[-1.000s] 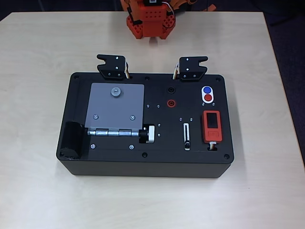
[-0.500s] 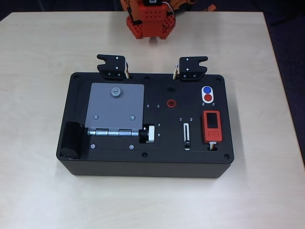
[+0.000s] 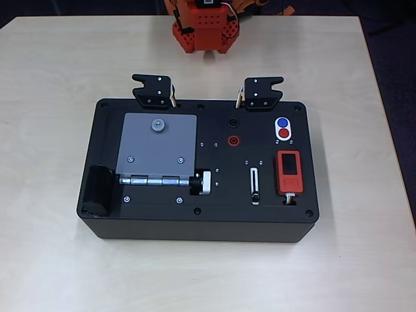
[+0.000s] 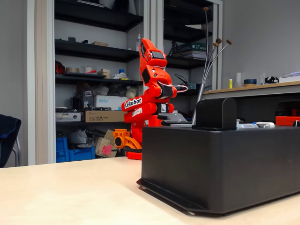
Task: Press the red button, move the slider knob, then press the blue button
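On the black box (image 3: 162, 218), the red button (image 3: 283, 133) and the blue button (image 3: 282, 122) share a white oval at the right, blue farther from me. The slider knob (image 3: 255, 195) is a tiny dark nub at the near end of its white-rimmed slot (image 3: 254, 182). The orange arm (image 3: 205, 29) stands folded at the table's far edge, well behind the box. In the fixed view my gripper (image 4: 146, 47) points up at the top of the folded arm, fingers together, holding nothing. From that side the box (image 4: 225, 168) hides its own top face.
The box also carries a grey hinged plate (image 3: 158, 144), a silver knurled knob (image 3: 205, 182), a red socket (image 3: 232, 140) and an orange-red block with a dark screen (image 3: 288, 171). Two black clamps (image 3: 153, 90) (image 3: 261, 93) stick up at its far edge. Light wooden table (image 3: 58, 71) surrounds it.
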